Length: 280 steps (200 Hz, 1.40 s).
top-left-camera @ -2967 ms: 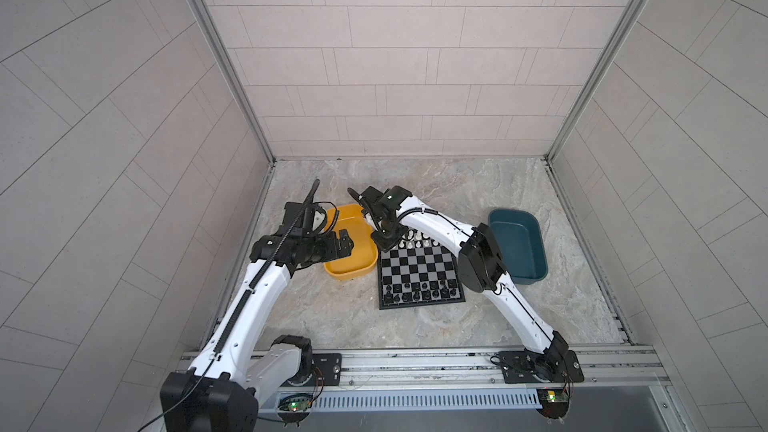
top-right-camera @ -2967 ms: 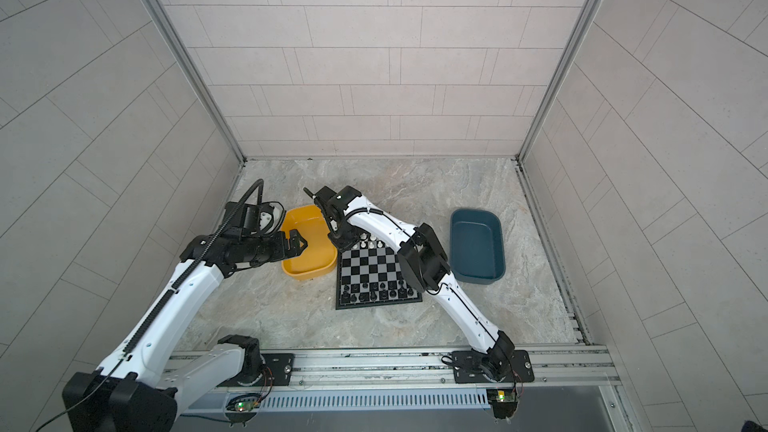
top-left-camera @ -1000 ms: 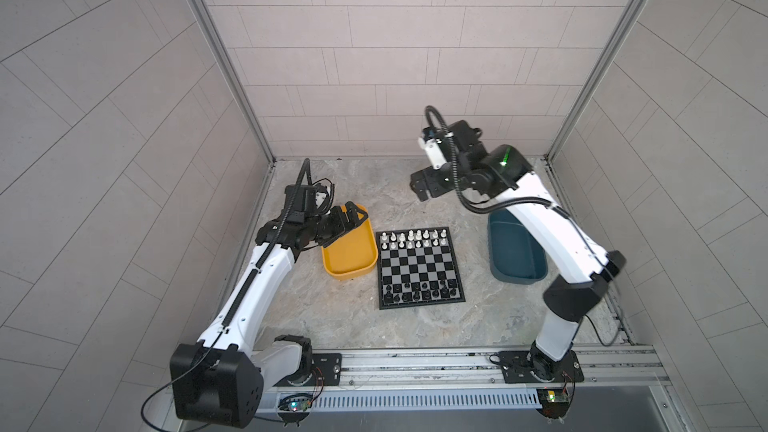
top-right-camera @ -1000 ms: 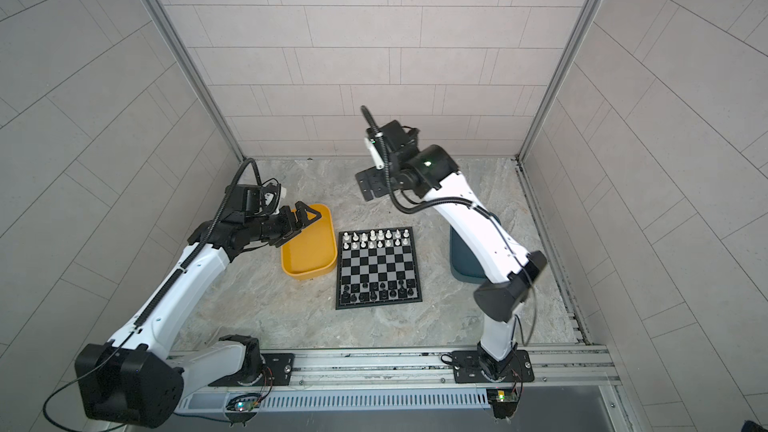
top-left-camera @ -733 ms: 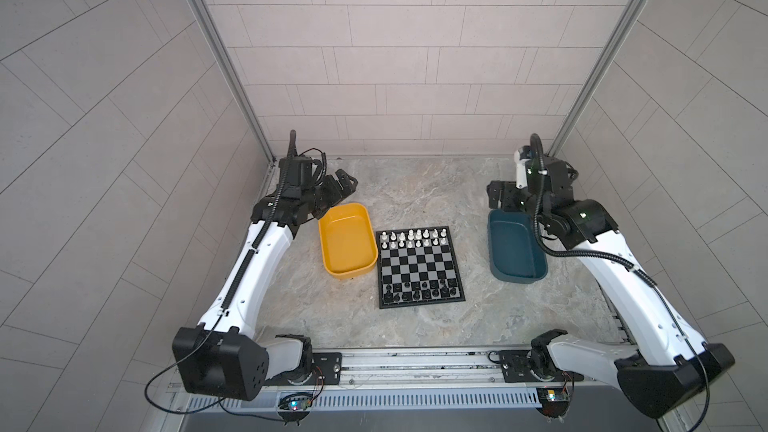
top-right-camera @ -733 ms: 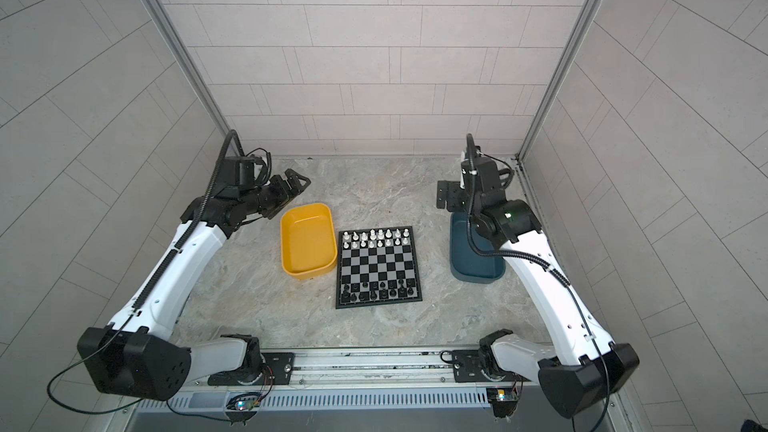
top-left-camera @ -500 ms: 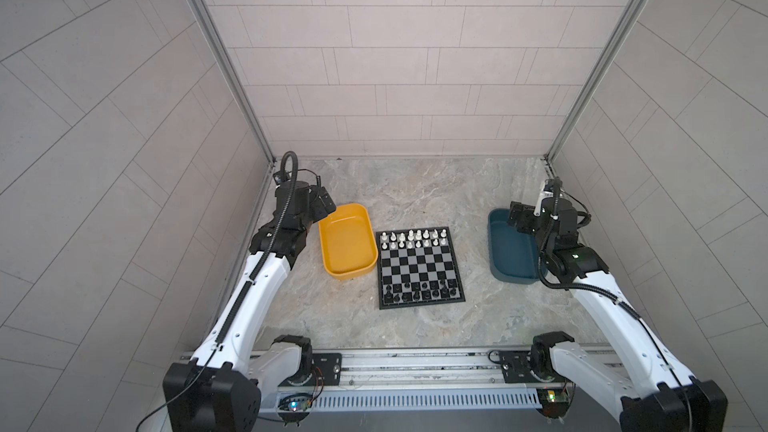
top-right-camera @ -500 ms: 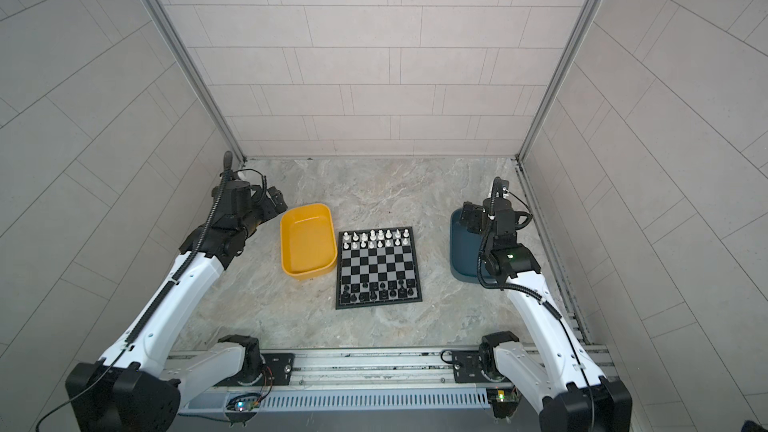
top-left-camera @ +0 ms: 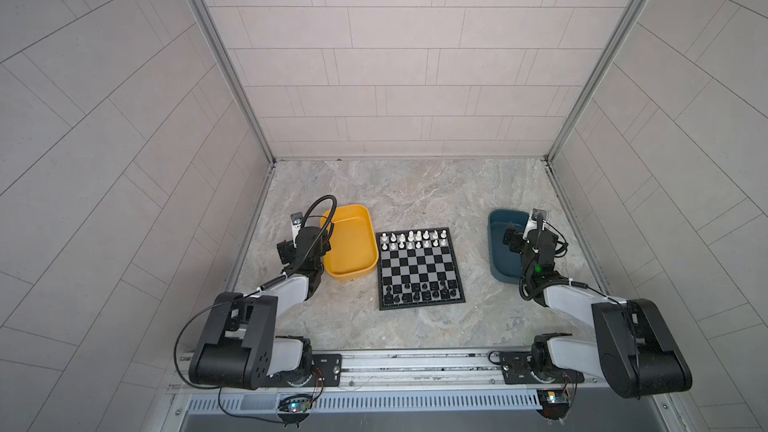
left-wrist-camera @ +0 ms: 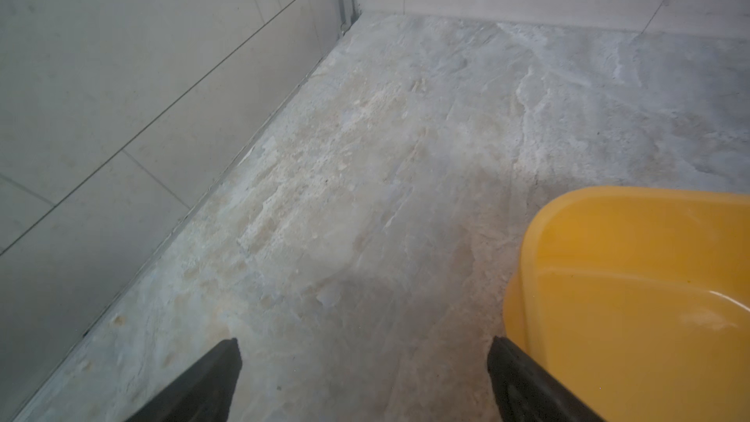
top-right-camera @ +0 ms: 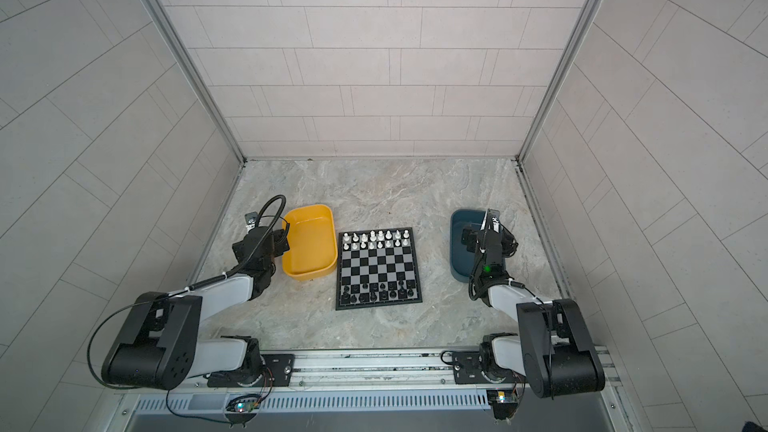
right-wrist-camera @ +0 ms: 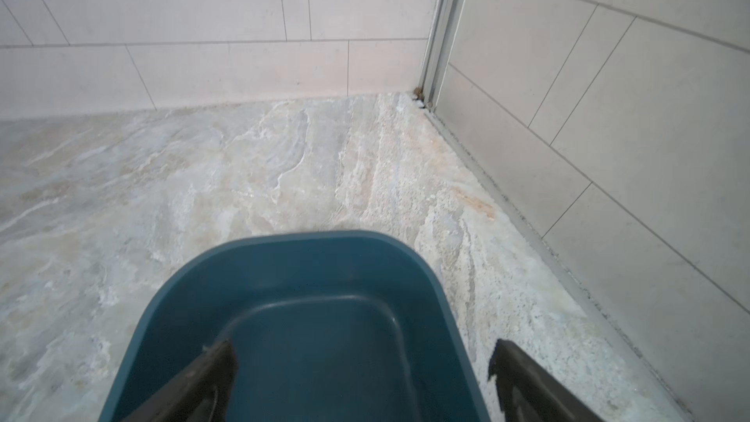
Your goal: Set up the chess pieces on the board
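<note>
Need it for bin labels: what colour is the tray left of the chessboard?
The tray is yellow, shown best in the left wrist view.

The right gripper [right-wrist-camera: 363,355], three seconds ago stretched across to the board's [top-left-camera: 417,268] far corner (the one by the yellow tray [top-left-camera: 351,243]), is now pulled back and hangs over the teal tray [top-left-camera: 498,224]. The left gripper [left-wrist-camera: 363,353], then at the yellow tray's rim, now sits drawn back, just beside that tray.

Yellow tray [top-left-camera: 351,243] and teal tray [top-left-camera: 498,259] well apart on a marbled tabletop [top-left-camera: 415,189], pale tiled walls [top-left-camera: 395,76] on three sides.
</note>
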{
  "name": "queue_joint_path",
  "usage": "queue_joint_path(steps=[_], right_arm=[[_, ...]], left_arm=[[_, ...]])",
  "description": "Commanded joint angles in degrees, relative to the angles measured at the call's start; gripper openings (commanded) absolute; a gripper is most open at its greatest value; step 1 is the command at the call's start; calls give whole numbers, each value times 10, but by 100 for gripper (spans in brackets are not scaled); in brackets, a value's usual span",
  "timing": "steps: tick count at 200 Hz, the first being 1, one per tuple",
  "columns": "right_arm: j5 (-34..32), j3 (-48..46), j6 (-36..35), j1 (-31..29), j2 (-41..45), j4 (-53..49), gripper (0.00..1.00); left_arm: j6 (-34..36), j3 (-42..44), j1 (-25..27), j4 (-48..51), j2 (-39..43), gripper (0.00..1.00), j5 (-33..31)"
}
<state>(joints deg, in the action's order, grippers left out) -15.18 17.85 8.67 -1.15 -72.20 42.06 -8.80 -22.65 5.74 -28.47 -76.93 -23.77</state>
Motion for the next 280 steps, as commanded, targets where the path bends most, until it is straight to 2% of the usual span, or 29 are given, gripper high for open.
queue_joint_path(steps=[1,8,27,45,57,73,102,118,130,150,160,172,181,203,208,222,237,259,280], right_arm=[[9,15,-23,6,-22,82,99],[12,15,-29,7,-23,84,99],[7,29,-36,7,-22,53,99],[11,32,-37,11,-17,41,99],[0,32,-37,15,4,8,99],[-1,28,-61,17,12,-3,99],[4,17,-57,18,19,5,99],[29,23,-68,18,18,-4,99],[20,12,-71,18,28,-5,99],[52,6,-33,17,32,-6,99],[90,4,-50,17,23,-3,99],[70,12,-28,17,-15,-12,99],[62,-3,-16,20,-60,56,99],[103,-56,-44,19,-208,343,99],[102,-66,-42,19,-220,375,99],[96,-58,-40,19,-176,287,99],[132,-30,-56,18,-163,219,99],[130,-32,-58,17,-197,277,99],[115,-37,-55,17,-185,264,99]], left_arm=[[55,-7,-7,-99,-19,100,14],[60,15,-12,-157,-28,100,13],[20,78,-41,-322,-93,100,5],[44,62,-43,-330,-121,100,58],[46,65,-43,-357,-138,100,51],[40,62,-43,-324,-127,100,54],[46,43,-43,-313,-132,100,57],[45,40,-43,-307,-132,100,53],[46,40,-43,-308,-133,100,52],[46,40,-43,-308,-132,100,53],[46,40,-44,-308,-132,100,54],[46,40,-43,-308,-132,100,53],[46,40,-43,-308,-132,100,54],[49,31,-40,-293,-132,100,51],[51,24,-38,-279,-133,100,50],[64,13,-25,-262,-135,100,36],[68,9,-21,-256,-136,100,32],[69,6,-22,-251,-137,100,34],[67,-9,-22,-236,-151,100,37]])
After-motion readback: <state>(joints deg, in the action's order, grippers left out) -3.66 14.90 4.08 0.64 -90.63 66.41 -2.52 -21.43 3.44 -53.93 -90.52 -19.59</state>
